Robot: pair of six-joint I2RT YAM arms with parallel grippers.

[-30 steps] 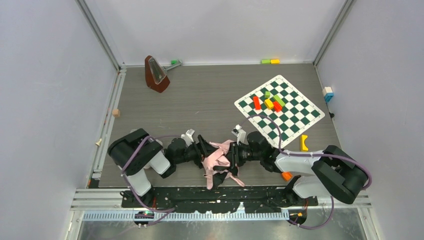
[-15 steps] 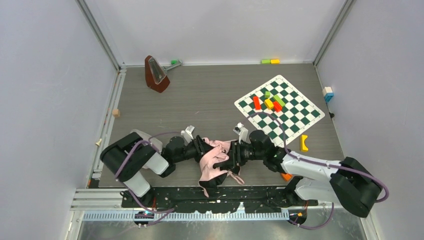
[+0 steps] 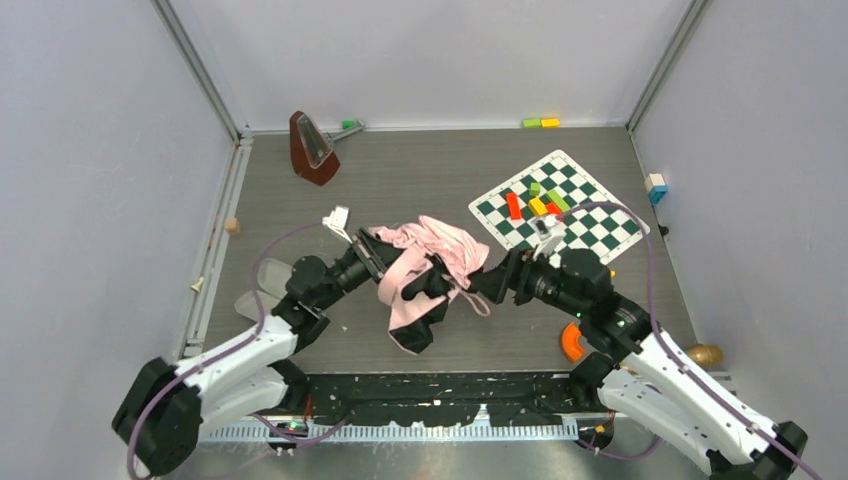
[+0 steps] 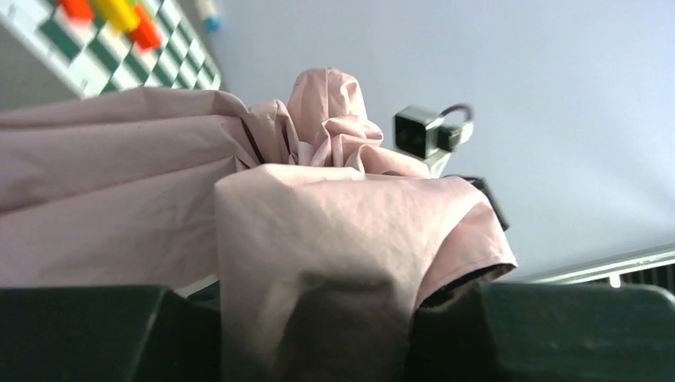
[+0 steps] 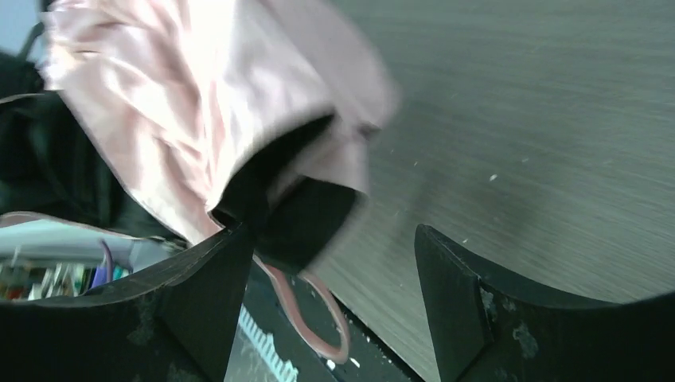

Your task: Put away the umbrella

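The right pincer (image 5: 334, 259) has just let go and stands spread just beside the umbrella (image 3: 430, 250), now bunched in the left pincer (image 4: 318, 318), which pinches its pink fabric, so the collapsing likely needs a fresh grip.

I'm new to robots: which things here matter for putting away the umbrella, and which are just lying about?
Job: umbrella, gripped by the left gripper; right gripper, open beside it.
Lying about: metronome, chessboard mat, coloured blocks on it.
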